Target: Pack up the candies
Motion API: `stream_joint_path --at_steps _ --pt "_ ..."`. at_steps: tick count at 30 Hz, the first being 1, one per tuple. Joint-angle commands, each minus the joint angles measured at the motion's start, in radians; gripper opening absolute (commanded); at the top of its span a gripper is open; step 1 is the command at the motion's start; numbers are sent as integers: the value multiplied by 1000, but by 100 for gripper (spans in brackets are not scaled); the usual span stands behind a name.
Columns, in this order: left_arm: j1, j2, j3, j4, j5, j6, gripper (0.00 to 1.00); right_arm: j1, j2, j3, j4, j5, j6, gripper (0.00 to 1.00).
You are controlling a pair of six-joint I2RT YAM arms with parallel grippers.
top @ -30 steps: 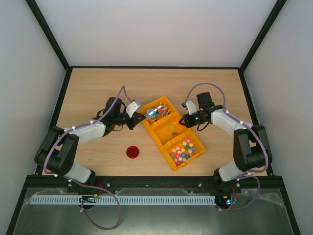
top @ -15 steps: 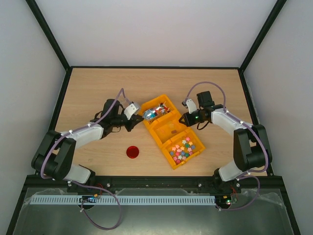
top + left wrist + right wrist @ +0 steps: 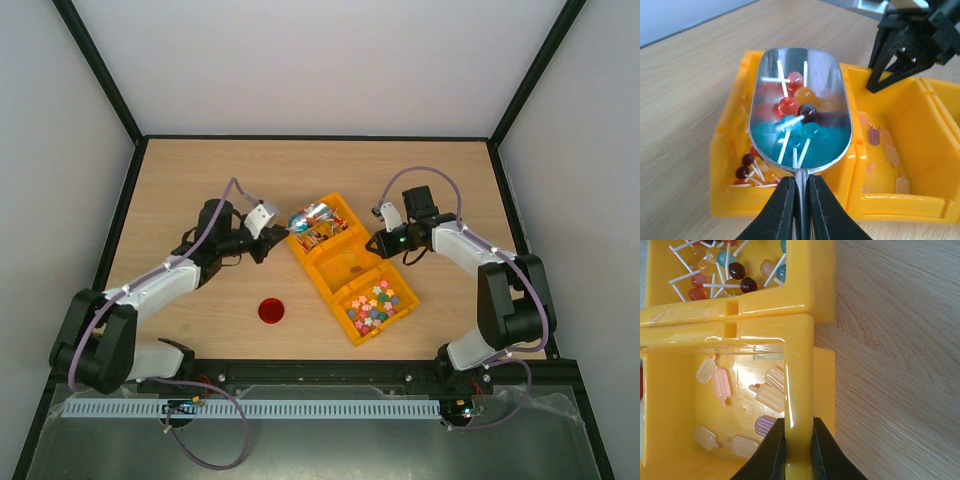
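On the pale wood-grain worktop (image 3: 190,180) we count three yellow plastic bins in one slanted row, each touching the next: the far bin (image 3: 345,215), the middle bin (image 3: 345,265) and the near bin (image 3: 405,300). The star-shaped candies (image 3: 372,307) all lie in the near bin, the one closest to the arm bases. They are tiny pieces in pink, yellow, green, blue and white, too many for us to count, in a loose low heap.

We see one shiny metal scoop (image 3: 827,80), held above the far bin and loaded with several round lollipops (image 3: 790,105) on white sticks. More of them lie in the bin below. The left end effector (image 3: 801,182) is clenched on the scoop's thin handle. The right end effector (image 3: 798,424) is clamped on a side wall of the middle bin, where we count at least seven pastel ice-lolly-shaped sweets (image 3: 720,385). One round red lid (image 3: 271,311) lies alone on the worktop, near the bins but apart from them.

Plain white walls (image 3: 320,60) with black corner posts (image 3: 100,70) close in the worktop.
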Motion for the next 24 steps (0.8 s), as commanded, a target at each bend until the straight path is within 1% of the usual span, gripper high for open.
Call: stream_joint_path --at_steps 1,6,14,20,24 --pt "48 -75 36 -51 31 -1 2 -7 -1 47 24 -57 -5 1" --pt "124 -118 113 -250 52 54 2 -7 12 56 32 -42 2 1" --pt "305 -155 245 -541 92 190 2 -7 28 68 58 -12 27 1" --pt "447 -155 325 -737 127 317 2 -7 48 79 63 4 28 1" --pt "525 -140 384 -870 120 427 2 -6 60 87 64 7 24 1"
